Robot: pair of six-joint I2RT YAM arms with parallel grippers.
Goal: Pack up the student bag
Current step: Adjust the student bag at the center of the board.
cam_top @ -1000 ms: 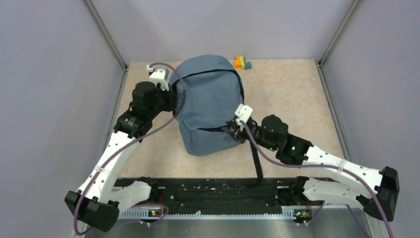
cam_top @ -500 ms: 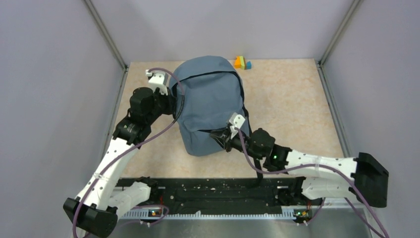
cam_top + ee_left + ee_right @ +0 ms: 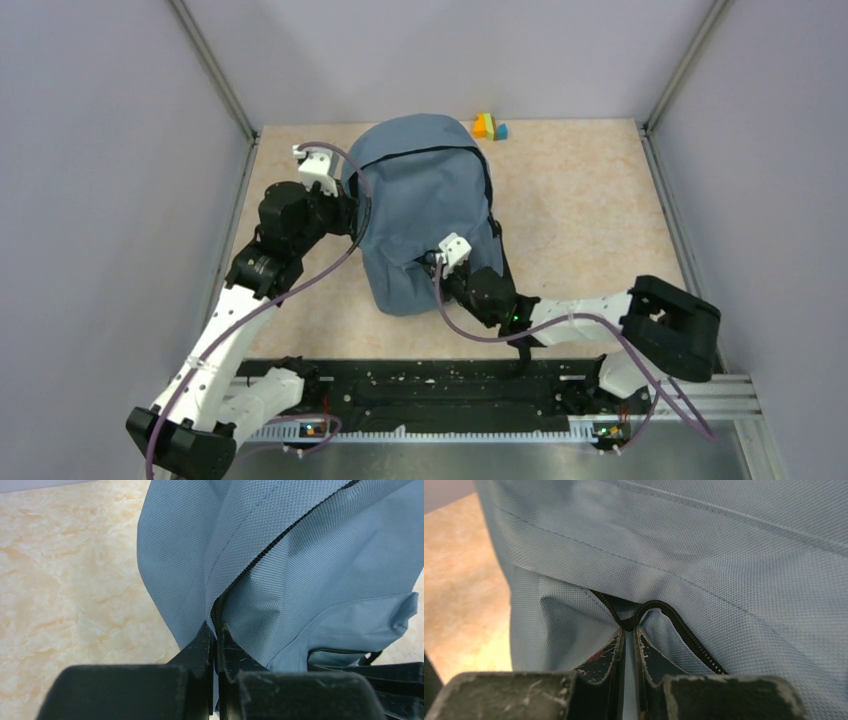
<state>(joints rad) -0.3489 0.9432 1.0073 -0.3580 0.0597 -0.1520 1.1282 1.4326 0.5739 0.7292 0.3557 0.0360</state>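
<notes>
— Where is the student bag (image 3: 420, 200)?
— Upper middle of the overhead view, lying on the counter (image 3: 590, 210), with small coloured blocks (image 3: 489, 126) just beyond its upper right corner.
— And the left gripper (image 3: 216, 631)?
— At the bag's left edge, fingers pressed together, pinching the fabric right where the main zipper (image 3: 265, 555) ends.
— The right gripper (image 3: 629, 631)?
— At the bag's lower part, fingers nearly touching, nipping the black edge of the lower zipper (image 3: 674, 616) at a bend.
</notes>
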